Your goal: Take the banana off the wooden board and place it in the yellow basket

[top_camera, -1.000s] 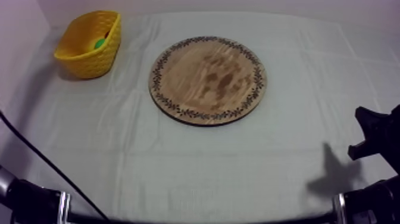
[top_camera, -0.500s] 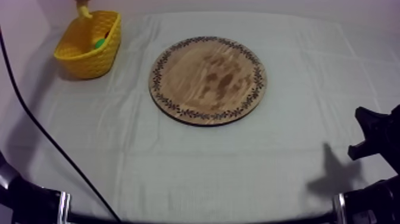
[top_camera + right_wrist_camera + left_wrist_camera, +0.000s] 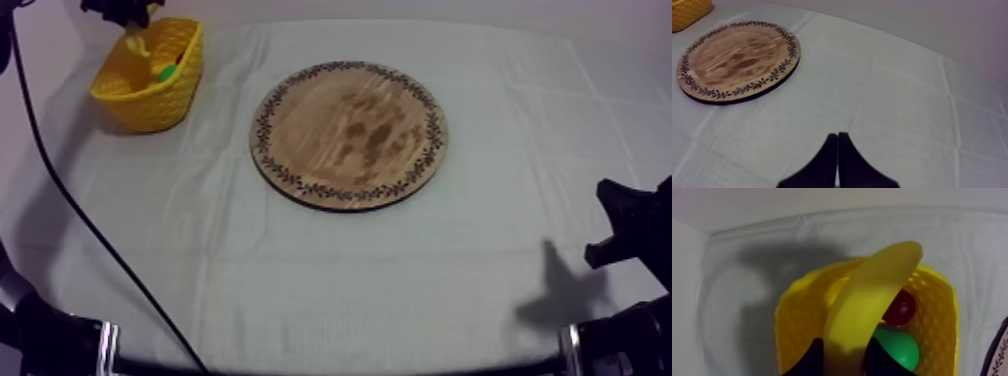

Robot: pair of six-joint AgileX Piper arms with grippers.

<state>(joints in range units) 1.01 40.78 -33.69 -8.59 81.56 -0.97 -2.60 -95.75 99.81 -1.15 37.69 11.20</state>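
My left gripper (image 3: 128, 20) hangs over the yellow basket (image 3: 140, 95) at the far left, shut on the banana (image 3: 137, 43), which dips into the basket's opening. Seen from the left wrist, the banana (image 3: 872, 300) stands between my black fingers (image 3: 809, 358) above the basket (image 3: 799, 323), which holds a small red fruit (image 3: 900, 307) and a green fruit (image 3: 898, 345). The round wooden board (image 3: 348, 133) lies bare in the middle. My right gripper (image 3: 837, 150) rests shut over the cloth, short of the board (image 3: 737, 60).
My right arm (image 3: 630, 235) sits low at the right edge. A wall rises behind the basket at the table's far left corner. Open cloth stretches in front of the board and to its right.
My left gripper has come down into sight at the far left, lowering the banana toward the basket's opening. The right arm has not moved.
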